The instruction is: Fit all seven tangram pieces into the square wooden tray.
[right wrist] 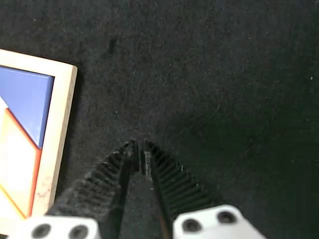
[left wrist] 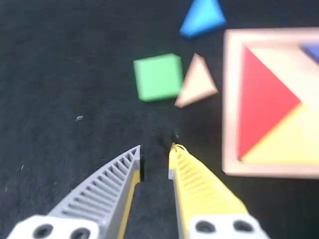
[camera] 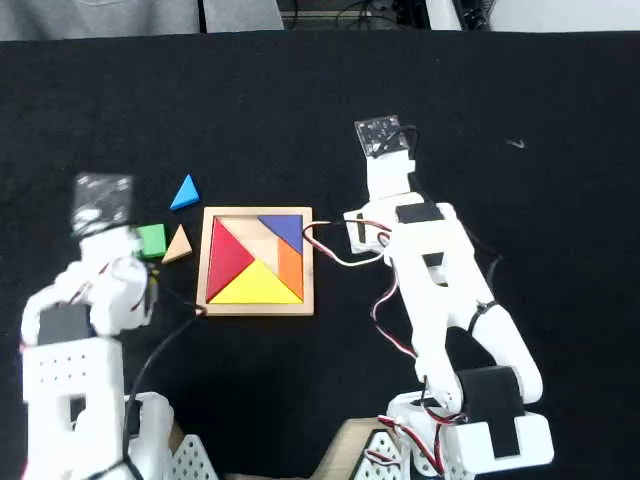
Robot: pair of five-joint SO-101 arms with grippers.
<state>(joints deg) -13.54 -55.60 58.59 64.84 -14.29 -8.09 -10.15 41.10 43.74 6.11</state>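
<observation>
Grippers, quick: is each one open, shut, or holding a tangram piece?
Left gripper: slightly open, holding nothing.
Right gripper: shut, holding nothing.

The left arm (camera: pixel 105 285) hides part of the green square (camera: pixel 153 240) in the high view; the left wrist view crops the wooden tray (left wrist: pixel 230 99) and, seemingly, the blue triangle (left wrist: pixel 202 19).

black table (camera: pixel 520 250) | on it: wooden tray (camera: pixel 258 308) | beside tray: green square (camera: pixel 152 240), tan triangle (camera: pixel 178 245), blue triangle (camera: pixel 185 193)
</observation>
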